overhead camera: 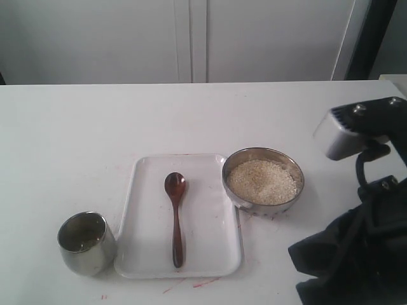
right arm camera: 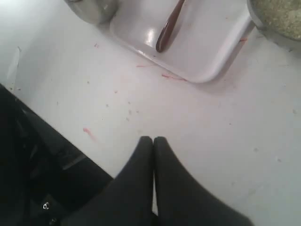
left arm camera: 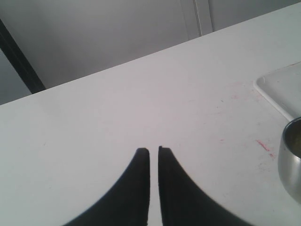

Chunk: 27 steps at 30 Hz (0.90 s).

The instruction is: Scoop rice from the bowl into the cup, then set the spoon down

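— White worktop (overhead camera: 76, 140), pale cupboard doors (overhead camera: 191, 38) behind it. How do the two hands stand?

— Both are well above the worktop and hold nothing. The left hand (left arm camera: 154, 149) has its fingers drawn almost together, with only a thin slit between them. The right hand (right arm camera: 153, 139) has its fingers pressed tip to tip.

— What is nearest the left hand?

— The cup (left arm camera: 290, 165), ahead of it and off to one side, upright on the worktop. A corner of the white tray (left arm camera: 284, 89) shows just past the cup.

— And ahead of the right hand?

— The tray's near corner, well apart from the fingertips, with faint pink marks (right arm camera: 88, 133) on the worktop in between. The spoon (right arm camera: 168, 28) lies flat in the middle of the tray, its handle end pointing toward that hand and its oval end away, face up and bare.

— Where is the rice (overhead camera: 262, 181)?

— Heaped in the bowl (overhead camera: 254, 206), which sits hard against the tray's edge on the side away from the cup; I cannot tell whether they touch. The cup stands just beside the tray's opposite edge, and I cannot tell whether any grains lie in it.
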Motion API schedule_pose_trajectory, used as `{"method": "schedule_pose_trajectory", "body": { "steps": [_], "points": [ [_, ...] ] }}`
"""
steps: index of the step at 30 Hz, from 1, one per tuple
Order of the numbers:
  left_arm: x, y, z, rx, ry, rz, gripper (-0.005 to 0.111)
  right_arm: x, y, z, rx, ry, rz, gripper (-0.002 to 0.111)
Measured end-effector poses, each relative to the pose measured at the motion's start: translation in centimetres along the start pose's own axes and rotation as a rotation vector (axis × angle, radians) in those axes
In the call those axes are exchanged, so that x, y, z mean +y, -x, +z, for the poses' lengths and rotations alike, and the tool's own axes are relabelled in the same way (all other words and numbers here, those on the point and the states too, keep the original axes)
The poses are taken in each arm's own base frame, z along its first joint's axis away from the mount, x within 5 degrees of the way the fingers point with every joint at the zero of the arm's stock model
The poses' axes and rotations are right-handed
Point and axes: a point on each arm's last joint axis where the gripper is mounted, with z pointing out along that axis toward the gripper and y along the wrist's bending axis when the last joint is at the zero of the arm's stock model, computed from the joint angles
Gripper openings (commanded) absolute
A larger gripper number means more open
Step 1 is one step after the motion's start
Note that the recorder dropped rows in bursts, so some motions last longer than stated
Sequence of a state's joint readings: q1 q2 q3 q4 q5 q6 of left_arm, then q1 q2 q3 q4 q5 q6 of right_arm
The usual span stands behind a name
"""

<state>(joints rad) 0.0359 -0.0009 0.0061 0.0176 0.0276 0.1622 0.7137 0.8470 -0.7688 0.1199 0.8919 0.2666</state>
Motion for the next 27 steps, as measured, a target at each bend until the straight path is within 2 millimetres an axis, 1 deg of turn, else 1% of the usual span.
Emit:
{"method": "schedule_pose_trajectory", "body": {
  "steps": [8, 13, 17, 22, 27],
  "points": [
    [0.0, 0.0, 0.0, 0.0, 0.0, 0.0, 0.014, 0.2, 1.7, -0.2, -0.188, 0.024, -0.03, 0.0],
    [0.0, 0.0, 0.0, 0.0, 0.0, 0.0, 0.014, 0.1, 2.7, -0.2, -0.324, -0.006, -0.154, 0.0],
    [0.0, 0.0, 0.0, 0.0, 0.0, 0.0, 0.014, -0.6, 2.9, 0.0, -0.43, -0.031, -0.2, 0.0],
    [0.0, 0.0, 0.0, 0.0, 0.0, 0.0, 0.014, -2.0, 1.8, 0.1, -0.553, -0.053, -0.172, 0.0],
    [0.0, 0.0, 0.0, 0.0, 0.0, 0.0, 0.014, -3.9, -0.7, 0.0, -0.638, -0.102, -0.126, 0.0]
  ]
}}
